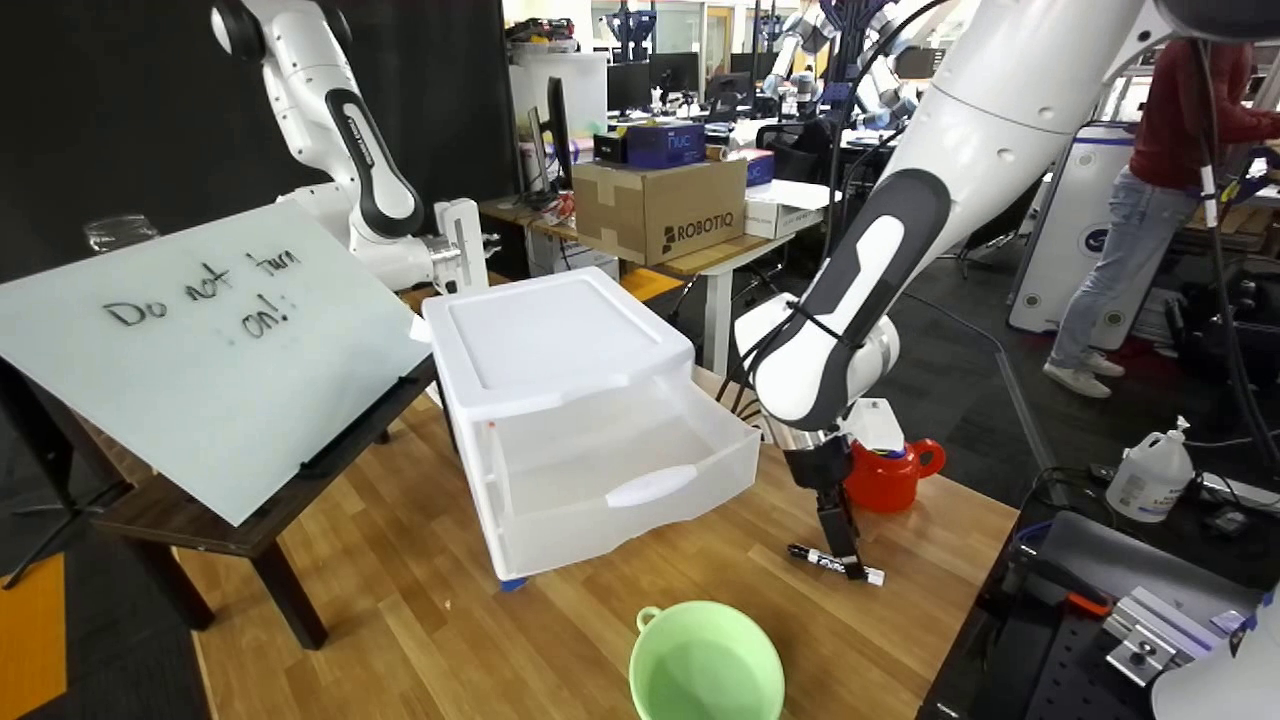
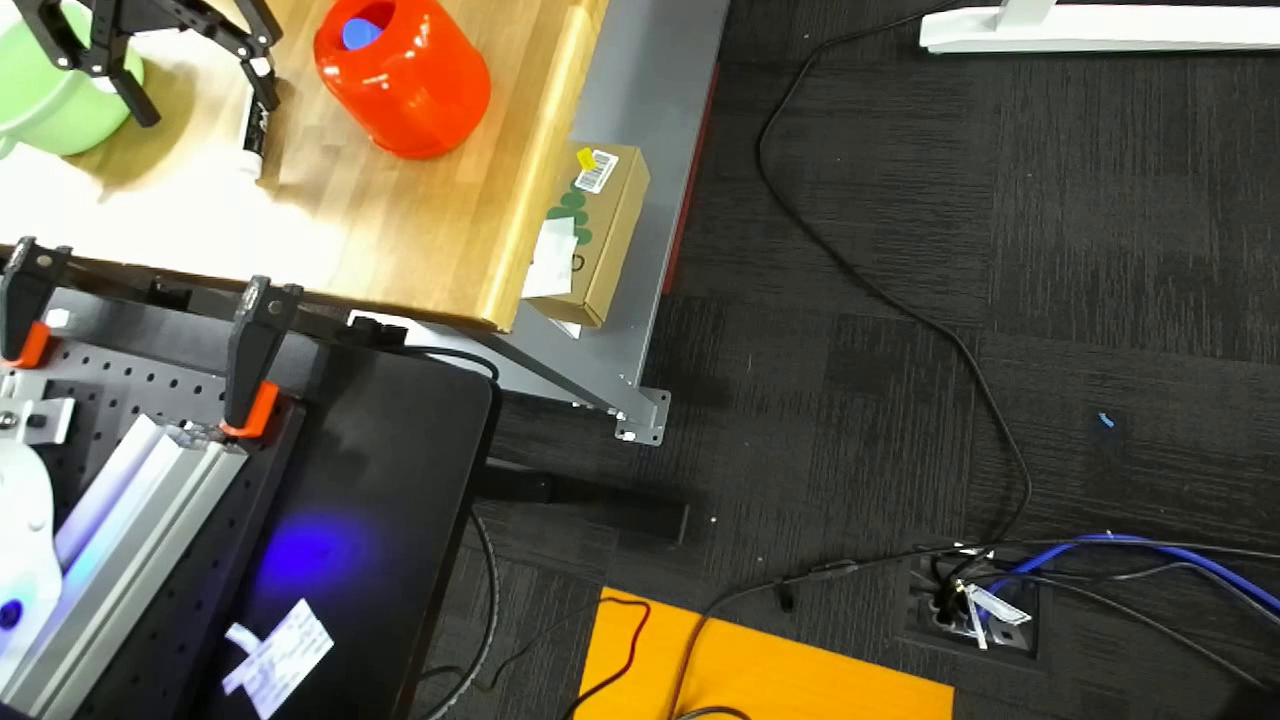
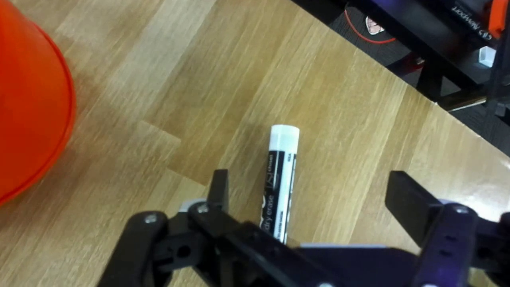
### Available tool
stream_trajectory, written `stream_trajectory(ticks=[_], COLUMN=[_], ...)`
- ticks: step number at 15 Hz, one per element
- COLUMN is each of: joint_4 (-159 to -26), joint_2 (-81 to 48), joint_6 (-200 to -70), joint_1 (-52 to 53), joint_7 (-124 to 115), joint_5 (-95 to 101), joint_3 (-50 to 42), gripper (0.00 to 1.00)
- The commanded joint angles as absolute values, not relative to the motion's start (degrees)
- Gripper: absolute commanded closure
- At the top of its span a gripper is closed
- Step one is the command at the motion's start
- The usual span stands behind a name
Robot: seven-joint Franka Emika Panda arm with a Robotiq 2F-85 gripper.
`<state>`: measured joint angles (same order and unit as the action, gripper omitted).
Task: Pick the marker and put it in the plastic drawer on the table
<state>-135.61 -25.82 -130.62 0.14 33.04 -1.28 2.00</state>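
The end effector (image 3: 308, 191) is spread wide, but the dry-erase marker (image 3: 281, 181) lies nearer one side, so squeezing might bump it and roll it across the worktop (image 3: 338, 119).

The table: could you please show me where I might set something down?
Bare wood shows on the table between the dark stand, the plastic drawer and the green bowl. A smaller patch lies between bowl and marker. It is crowded where the open gripper overhangs that marker near the red pot.
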Motion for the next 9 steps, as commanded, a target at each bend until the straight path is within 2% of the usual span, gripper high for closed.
stream_trajectory(ticks=[1, 9], joint_4=[-131.41, -127.71], joint_2=[-29.53, -33.56], joint_6=[-127.64, -125.51], joint_1=[-1.79, -2.75], joint_7=[33.25, 32.9], joint_5=[0.55, 1.44], joint_3=[3.91, 4.48], gripper=[0.0, 0.0])
